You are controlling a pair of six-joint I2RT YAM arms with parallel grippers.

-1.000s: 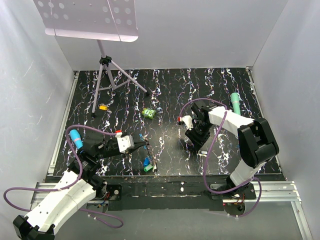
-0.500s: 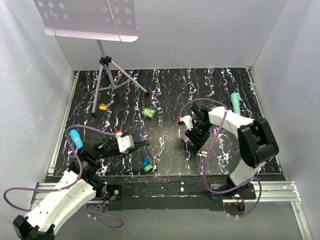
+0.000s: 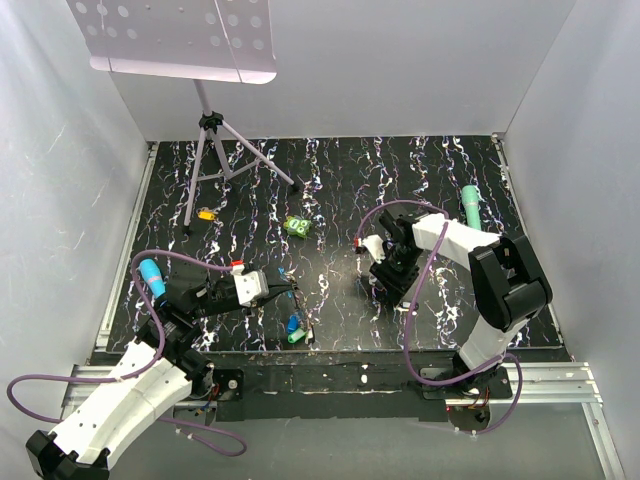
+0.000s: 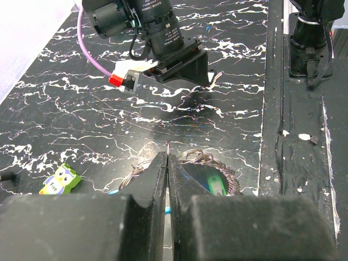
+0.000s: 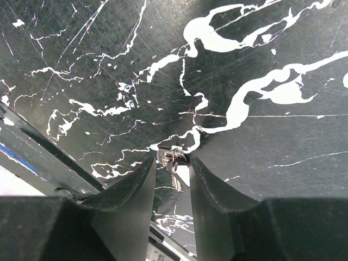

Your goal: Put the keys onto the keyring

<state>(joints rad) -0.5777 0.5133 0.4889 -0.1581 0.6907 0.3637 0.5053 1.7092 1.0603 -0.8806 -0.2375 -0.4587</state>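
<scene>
The right gripper (image 5: 172, 157) has narrowed onto a key (image 5: 174, 166) near the front edge of the table (image 3: 340, 190). The left gripper (image 4: 167, 157) stays clamped on the keyring (image 4: 196, 157). Threading should follow.

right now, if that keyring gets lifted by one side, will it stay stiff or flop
The keyring looks like thin coppery wire held up in loose loops, so it would probably sag and swing rather than hold its shape. Being so thin, it is likely light and may slip from a pinch.
</scene>
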